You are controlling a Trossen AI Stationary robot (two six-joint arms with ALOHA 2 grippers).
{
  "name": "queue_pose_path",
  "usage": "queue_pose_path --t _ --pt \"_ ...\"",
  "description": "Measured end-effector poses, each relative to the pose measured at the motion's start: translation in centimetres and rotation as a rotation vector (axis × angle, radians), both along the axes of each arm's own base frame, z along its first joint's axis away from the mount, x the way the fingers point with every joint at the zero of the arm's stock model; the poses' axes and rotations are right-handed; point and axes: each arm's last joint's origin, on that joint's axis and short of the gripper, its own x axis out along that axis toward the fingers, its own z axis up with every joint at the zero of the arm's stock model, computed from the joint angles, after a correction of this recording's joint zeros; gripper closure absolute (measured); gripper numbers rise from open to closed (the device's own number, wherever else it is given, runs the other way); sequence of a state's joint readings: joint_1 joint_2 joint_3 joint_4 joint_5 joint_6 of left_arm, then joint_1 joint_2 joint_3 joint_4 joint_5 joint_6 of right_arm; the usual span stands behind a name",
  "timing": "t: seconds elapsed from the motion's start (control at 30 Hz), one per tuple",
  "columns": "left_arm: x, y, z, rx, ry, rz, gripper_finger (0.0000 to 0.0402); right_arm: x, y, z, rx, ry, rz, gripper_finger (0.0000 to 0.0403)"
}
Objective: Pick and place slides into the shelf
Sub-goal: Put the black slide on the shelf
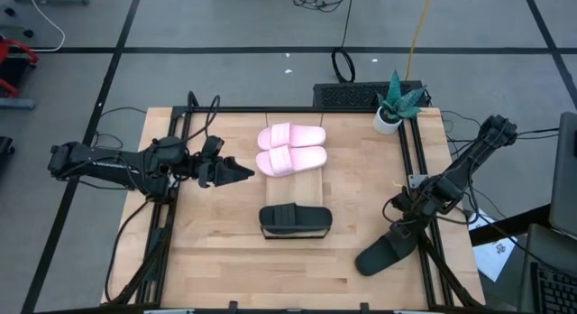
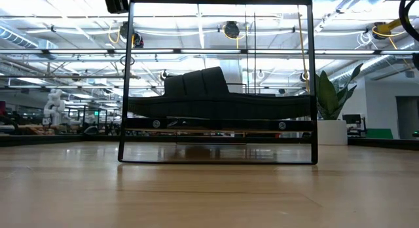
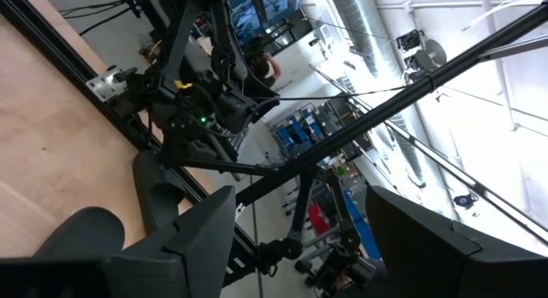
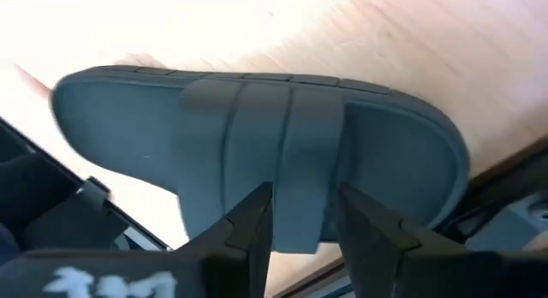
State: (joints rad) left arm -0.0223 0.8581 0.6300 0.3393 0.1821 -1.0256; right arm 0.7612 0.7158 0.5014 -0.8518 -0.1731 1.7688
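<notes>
Over on the left, the left gripper hangs above the tabletop with its fingers spread wide and nothing between them, pointing toward the pink slides — it looks to be waiting. Those two pink slides lie side by side on the shelf, toward the far end of its light planks. Nearer the front edge, one black slide also sits on the shelf; from table height it shows resting on the rack inside the black wire frame. Further right, the last black slide is off the shelf, by the tabletop's right rail, and the right gripper is over it — its fingers stand narrow on either side of the strap, and the slide appears to be loose rather than held, though I can't tell if it is clear of the wood. So I'd judge this the reach for the fourth and last slide. Next it needs gripping, bringing across to the shelf and setting down beside its black partner, keeping clear of the wire frame.
</notes>
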Motion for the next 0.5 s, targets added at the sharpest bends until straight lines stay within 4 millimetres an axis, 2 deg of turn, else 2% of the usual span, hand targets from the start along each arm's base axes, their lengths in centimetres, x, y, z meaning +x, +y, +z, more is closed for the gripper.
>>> queue_pose_path --t 0.17,0.5 --pt "0.0 0.0 0.0 0.0 0.0 0.001 0.0144 0.24 0.07 0.08 -0.011 -0.044 -0.017 0.0291" --pt "0.0 0.0 0.0 -0.001 0.0 0.001 0.0144 -0.28 -0.33 -0.24 -0.039 0.025 -0.018 0.0291"
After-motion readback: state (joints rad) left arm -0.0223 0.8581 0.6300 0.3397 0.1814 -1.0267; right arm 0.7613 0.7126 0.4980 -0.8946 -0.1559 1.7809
